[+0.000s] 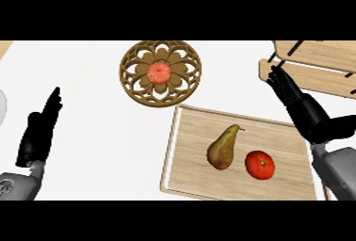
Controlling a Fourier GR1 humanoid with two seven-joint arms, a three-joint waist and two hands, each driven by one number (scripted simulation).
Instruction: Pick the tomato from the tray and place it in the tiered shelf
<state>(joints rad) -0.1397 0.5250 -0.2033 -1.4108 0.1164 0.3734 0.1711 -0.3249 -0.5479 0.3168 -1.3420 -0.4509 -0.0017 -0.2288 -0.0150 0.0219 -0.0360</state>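
Observation:
A red tomato (pixel 260 164) lies on the wooden tray (pixel 195 155) at the lower right, beside a brown-green pear (pixel 223 148). The tiered wooden shelf (pixel 319 70) stands at the upper right corner. My right hand (pixel 299 104) is open with straight fingers pointing up toward the shelf, to the right of the tray and well above the tomato, touching neither. My left hand (pixel 38 132) rests open at the left edge, fingers up.
A round carved wooden trivet (pixel 160 73) sits at top centre with a small orange fruit (pixel 159 72) on its middle. A pale rounded object (pixel 3 106) pokes in at the far left edge. White counter lies between trivet and left hand.

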